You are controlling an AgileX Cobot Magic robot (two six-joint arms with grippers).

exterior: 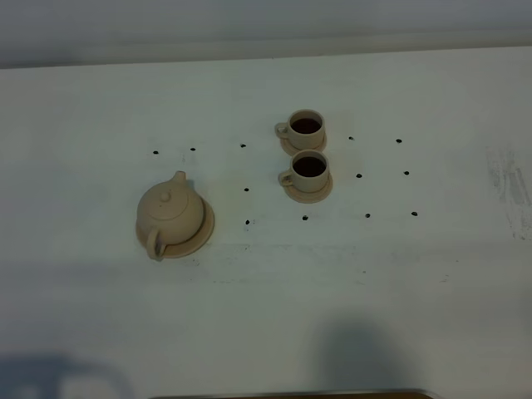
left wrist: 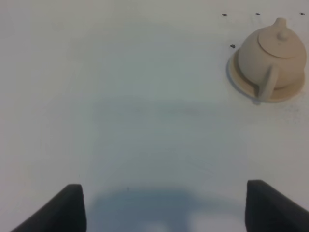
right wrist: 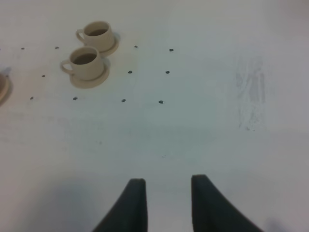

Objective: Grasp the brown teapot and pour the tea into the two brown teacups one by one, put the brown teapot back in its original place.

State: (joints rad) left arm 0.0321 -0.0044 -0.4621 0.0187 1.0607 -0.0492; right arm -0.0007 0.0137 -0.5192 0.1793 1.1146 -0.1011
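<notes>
White counter, dotted with small dark marks.
Brown teapot sits on its saucer; two brown teacups, dark-filled, right of it. Left pincer wide apart, right pincer narrowly apart, both empty.

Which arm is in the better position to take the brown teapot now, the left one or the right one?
Probably the left. The brown teapot stands on the left side of the table, handle toward the robot, and the open left gripper faces it. The right gripper faces the two brown teacups.
</notes>
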